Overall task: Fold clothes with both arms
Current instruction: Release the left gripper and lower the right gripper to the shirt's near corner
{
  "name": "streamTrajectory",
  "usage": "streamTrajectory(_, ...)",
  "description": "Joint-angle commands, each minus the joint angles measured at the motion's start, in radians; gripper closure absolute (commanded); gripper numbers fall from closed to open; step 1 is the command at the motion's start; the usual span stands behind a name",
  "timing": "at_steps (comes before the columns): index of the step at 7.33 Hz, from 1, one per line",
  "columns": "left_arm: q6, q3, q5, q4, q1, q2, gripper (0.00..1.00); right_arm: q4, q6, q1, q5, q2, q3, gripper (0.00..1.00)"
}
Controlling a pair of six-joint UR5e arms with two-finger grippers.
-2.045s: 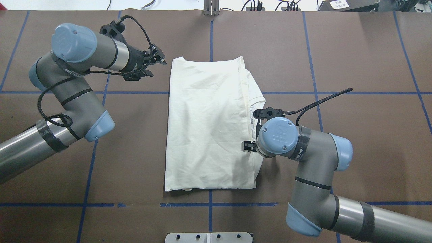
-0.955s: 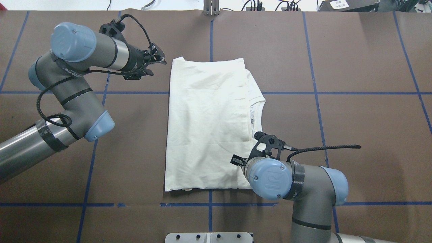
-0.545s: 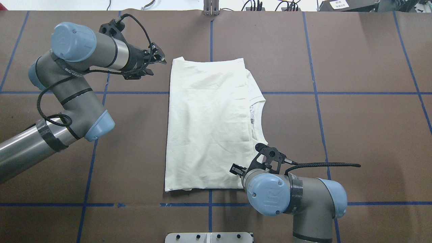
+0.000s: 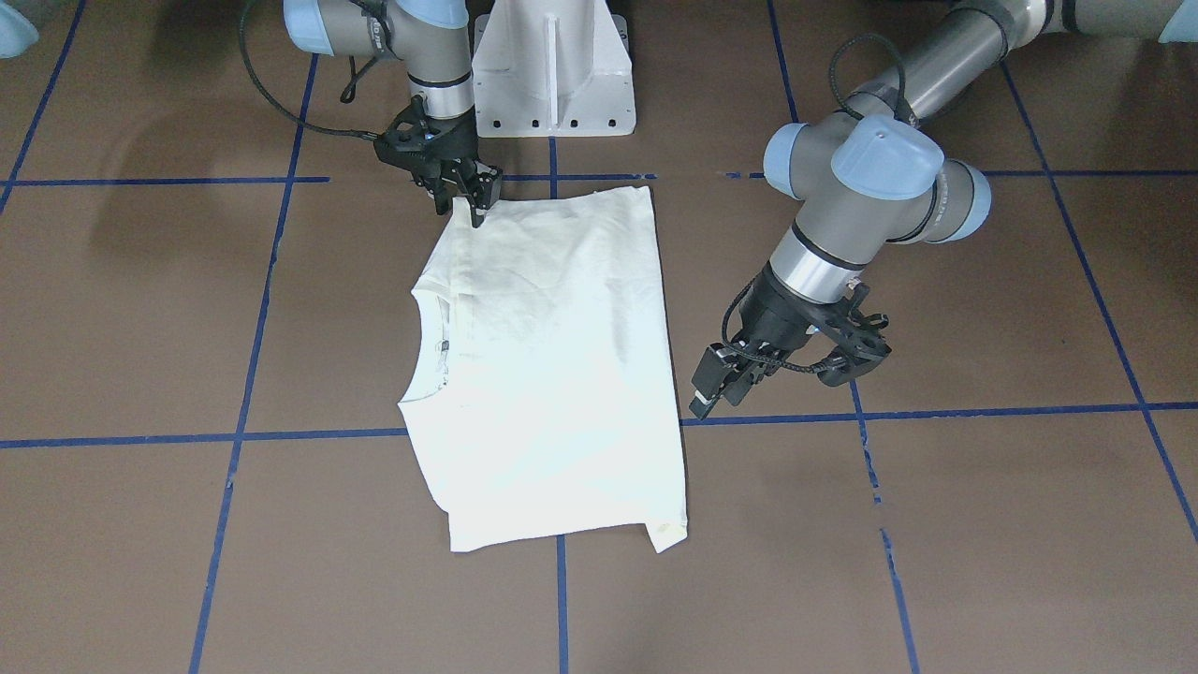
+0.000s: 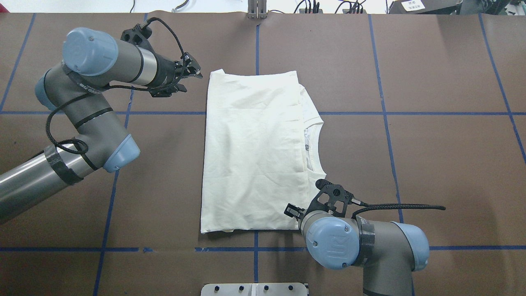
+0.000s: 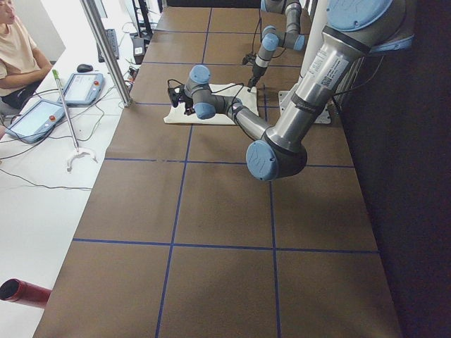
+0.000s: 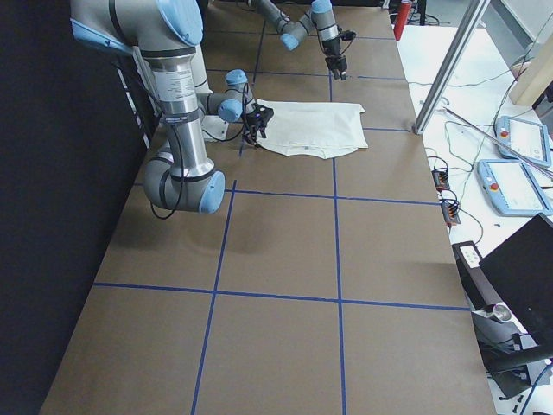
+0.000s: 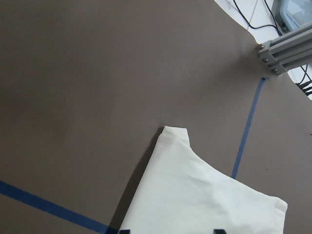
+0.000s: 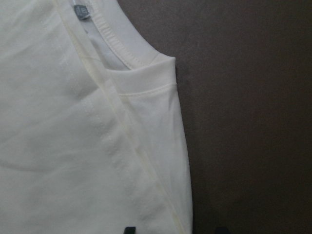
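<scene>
The shirt [image 5: 254,152] lies flat near the middle of the desk [image 5: 411,61], already brought in to a tidy rectangle. I see only plain cream cloth and no print, and a long folded edge runs along it just inside the collar [image 5: 315,135]. By my reading the lengthwise folds are done and the sleeves are tucked away. What is left, I'd guess, is at least one fold across, collar end towards hem end, to bring it down to a small packet. Nothing is lifted: every edge I can see rests on the desk.

The right jaws, at the end of the right arm [image 5: 382,242], point down at the shoulder corner beside the collar. On that wrist camera the two tips stand well spread at the bottom of the frame. The shirt's outer edge runs between them, with cloth by one tip and bare desk by the other. They hold nothing. They sit low, and from the front camera one tip looks to be right at the corner, but I can't tell whether it is actually touching the cloth.

The left jaws, on the left arm [image 5: 107,61], are spread too and empty. The diagonally opposite corner lies just ahead of them, with a small tab [image 8: 174,134] of cloth sticking out beyond it. From overhead they are just beside that corner and apart from it.
</scene>
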Motion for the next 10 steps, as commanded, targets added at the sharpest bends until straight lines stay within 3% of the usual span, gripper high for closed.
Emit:
streamTrajectory(1,-0.001,0.002,0.0,0.002,0.0,0.0,0.35,0.0,0.03,-0.023,0.0,-0.009,0.003,0.93)
streamTrajectory(2,-0.001,0.002,0.0,0.002,0.0,0.0,0.35,0.0,0.03,-0.026,0.0,-0.009,0.003,0.92)
streamTrajectory(3,-0.001,0.003,0.0,0.002,0.0,0.0,0.36,0.0,0.03,-0.026,-0.002,-0.007,0.007,1.0)
streamTrajectory(7,-0.013,-0.004,0.0,0.002,0.0,0.002,0.36,-0.001,0.026,-0.018,0.006,-0.027,0.082,1.0)
streamTrajectory(8,-0.03,-0.047,0.0,0.011,0.008,0.009,0.36,-0.001,0.023,-0.018,0.009,-0.032,0.096,1.0)
streamTrajectory(10,-0.128,-0.307,0.041,0.095,0.119,0.189,0.36,0.0,0.017,-0.017,0.019,-0.075,0.151,1.0)
